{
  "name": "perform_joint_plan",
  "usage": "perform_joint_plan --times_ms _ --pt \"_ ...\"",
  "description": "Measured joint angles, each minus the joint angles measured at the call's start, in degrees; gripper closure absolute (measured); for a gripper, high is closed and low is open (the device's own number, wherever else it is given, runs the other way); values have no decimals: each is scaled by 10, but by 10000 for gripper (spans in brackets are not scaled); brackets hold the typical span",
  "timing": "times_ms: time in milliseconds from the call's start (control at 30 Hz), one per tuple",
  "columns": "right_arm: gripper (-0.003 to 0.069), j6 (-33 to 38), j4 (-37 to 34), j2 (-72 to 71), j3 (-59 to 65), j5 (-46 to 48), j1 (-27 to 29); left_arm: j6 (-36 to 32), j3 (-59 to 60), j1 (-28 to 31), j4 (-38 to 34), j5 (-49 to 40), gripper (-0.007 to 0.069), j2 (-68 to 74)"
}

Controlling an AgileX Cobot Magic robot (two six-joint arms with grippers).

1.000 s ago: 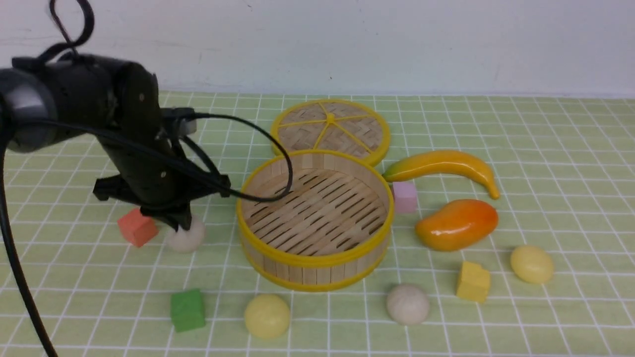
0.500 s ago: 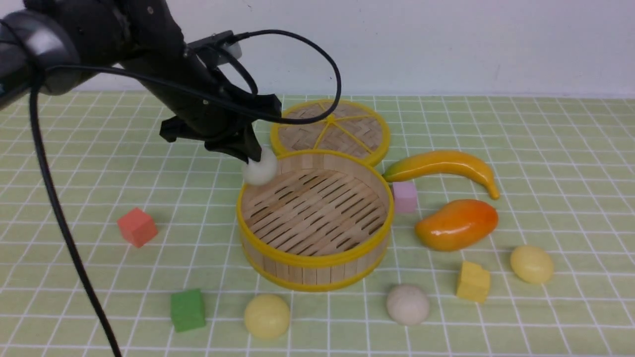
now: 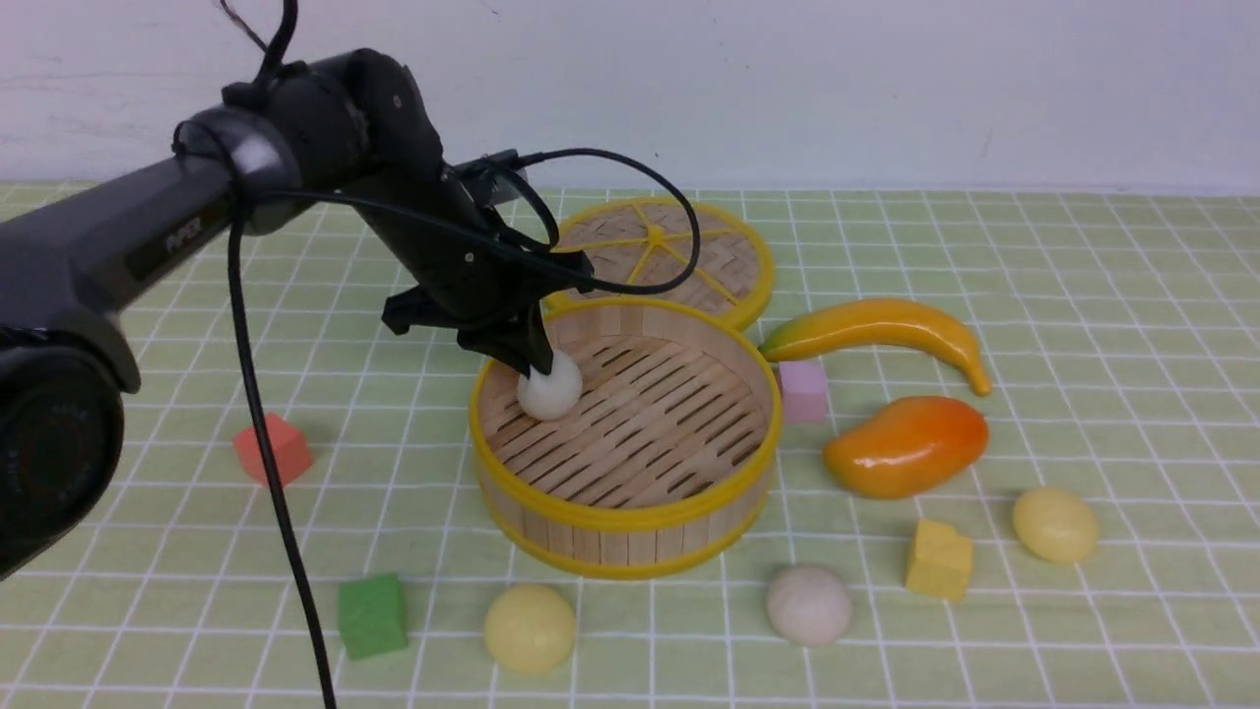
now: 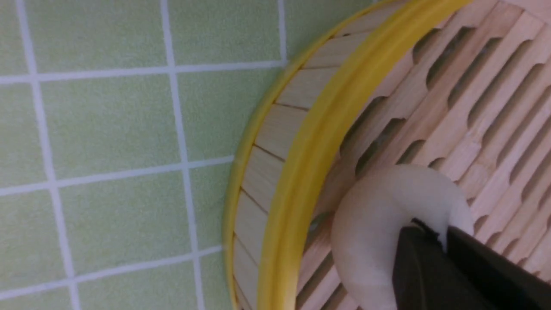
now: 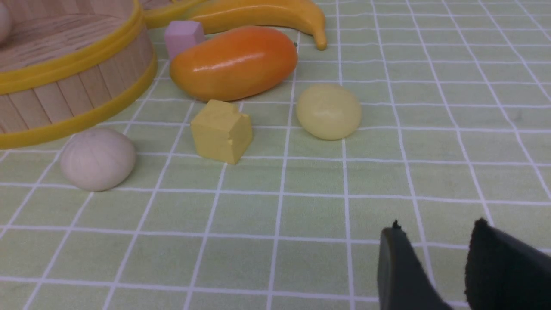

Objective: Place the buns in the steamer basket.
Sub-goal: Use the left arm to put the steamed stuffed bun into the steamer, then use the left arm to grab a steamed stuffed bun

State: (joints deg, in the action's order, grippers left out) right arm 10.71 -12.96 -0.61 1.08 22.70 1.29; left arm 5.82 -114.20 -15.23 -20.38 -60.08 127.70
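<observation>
Near side: yellow bun and grey bun on table, in front of basket; second yellow bun off to the right, past yellow cube. Right gripper only in its wrist view, fingers apart, nothing between them. Farther back, left gripper is pinched on the white bun, inside basket near its left wall. Step in hand: placing this bun, likely first of four. Next move: settle it on slats, part fingers, lift clear of rim. Fingertips partly cover the bun; can't tell if it touches slats. Cable crosses lid; right fingers cut off by frame edge.
</observation>
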Motion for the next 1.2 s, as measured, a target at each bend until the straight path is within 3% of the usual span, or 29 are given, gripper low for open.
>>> perform_joint_plan --times_ms 200,400,500,567,633,767,933,1200 --pt "419 0 0 0 0 0 0 0 0 0 -4 0 603 4" --pt "419 0 0 0 0 0 0 0 -1 0 -4 1 523 4" --pt "419 0 0 0 0 0 0 0 -1 0 -4 -6 400 4" --pt "419 0 0 0 0 0 0 1 -1 0 -4 -11 358 4" --pt "419 0 0 0 0 0 0 0 -4 0 -6 -31 230 4" --pt "419 0 0 0 0 0 0 -36 -6 0 0 -74 127 -11" --pt "419 0 0 0 0 0 0 -77 -6 0 26 -101 96 -69" --pt "419 0 0 0 0 0 0 -62 18 0 31 -106 93 -206"
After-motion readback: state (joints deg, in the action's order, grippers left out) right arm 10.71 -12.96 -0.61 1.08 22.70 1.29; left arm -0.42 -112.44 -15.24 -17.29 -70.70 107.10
